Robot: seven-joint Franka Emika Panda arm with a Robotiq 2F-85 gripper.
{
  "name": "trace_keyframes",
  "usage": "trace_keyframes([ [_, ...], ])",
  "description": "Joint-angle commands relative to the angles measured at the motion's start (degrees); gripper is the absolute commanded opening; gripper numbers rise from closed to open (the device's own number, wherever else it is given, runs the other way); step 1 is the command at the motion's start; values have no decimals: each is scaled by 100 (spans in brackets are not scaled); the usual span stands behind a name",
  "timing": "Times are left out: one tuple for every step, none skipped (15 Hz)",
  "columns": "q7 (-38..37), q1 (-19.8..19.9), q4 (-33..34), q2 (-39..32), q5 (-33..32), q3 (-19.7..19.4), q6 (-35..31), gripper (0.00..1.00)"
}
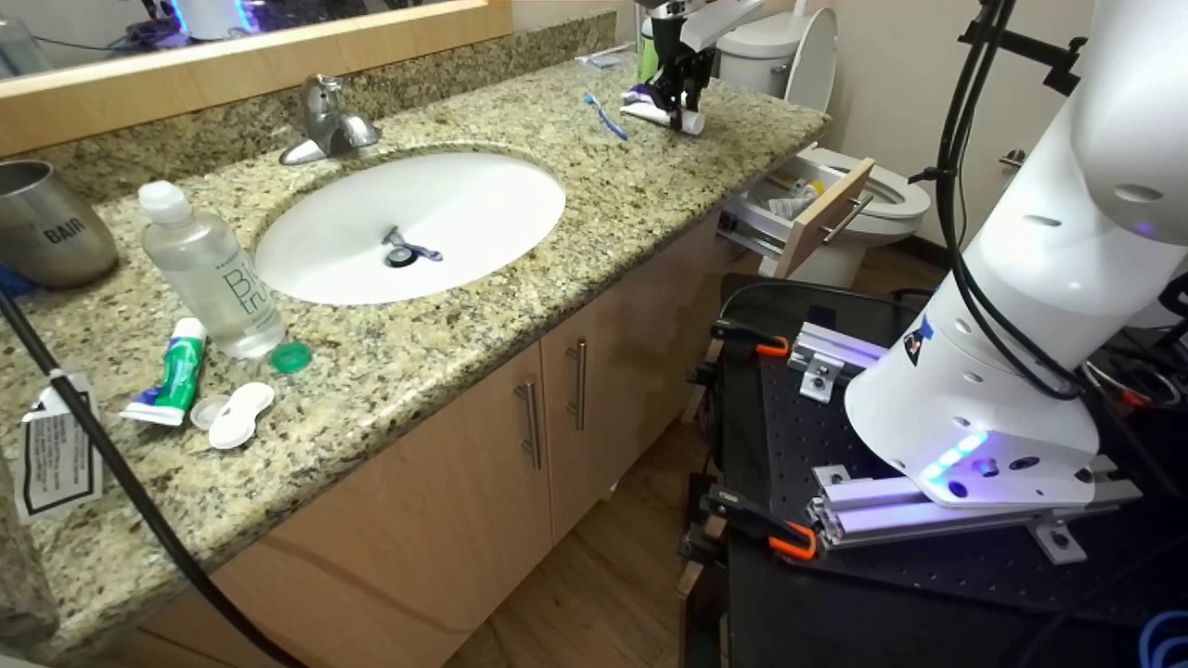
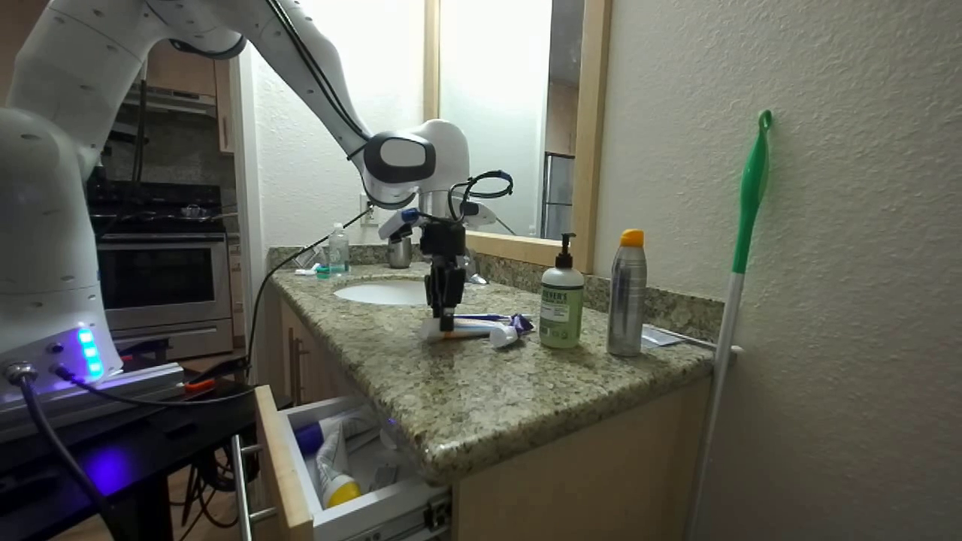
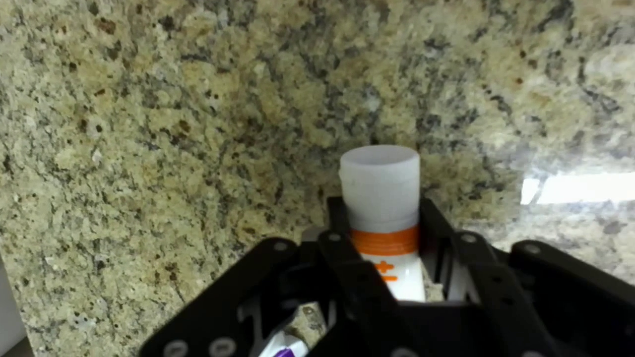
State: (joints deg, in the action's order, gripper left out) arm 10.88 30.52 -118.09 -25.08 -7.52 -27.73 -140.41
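Clearly, the pincer [image 3: 382, 218] is closed in on a white tube [image 3: 384, 235], its jaws at either side, around the base of the cap [image 3: 381, 191] and the orange band [image 3: 384, 244] beneath it. Judging by this hold, the grasp looks complete. Lifting seems not yet done, since the tube appears to lie low on the table [image 1: 501, 343] in both exterior views; any lift would be what is left.

The cap is plain white, round and flat-ended, and points to twelve o'clock in the wrist view. Under the orange band, the body is white with orange marks; its far end is hidden behind the pincer there. A white and purple item [image 3: 284, 348] peeps in at seven o'clock from the tube, too cut off to name.

In an exterior view, a blue toothbrush [image 1: 608, 119] lies near the tube, at nine o'clock from the pincer, with the sink [image 1: 501, 204] farther off at eight. In an exterior view, a green soap bottle [image 2: 561, 312] stands at three o'clock from the pincer, and an open drawer [image 2: 285, 466] at seven.
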Motion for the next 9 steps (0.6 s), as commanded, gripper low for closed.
trace_keyframes([
  [567, 78, -473, 831, -75, 169, 252, 12],
  [758, 17, -687, 1114, -276, 110, 193, 12],
  [835, -56, -883, 1372, -508, 17, 84, 12],
  [923, -116, -1144, 1713, -850, -96, 74, 12],
  [1147, -92, -1343, 2022, -1113, -129, 104, 12],
  [1298, -80, -1581, 2339, -1523, -206, -13, 12],
  [1410, -45, -1797, 2669, -1931, -285, -66, 12],
  [1492, 8, -2004, 3012, -2393, -366, -118, 12],
  [1619, 74, -2150, 3311, -2779, -417, -123, 12],
])
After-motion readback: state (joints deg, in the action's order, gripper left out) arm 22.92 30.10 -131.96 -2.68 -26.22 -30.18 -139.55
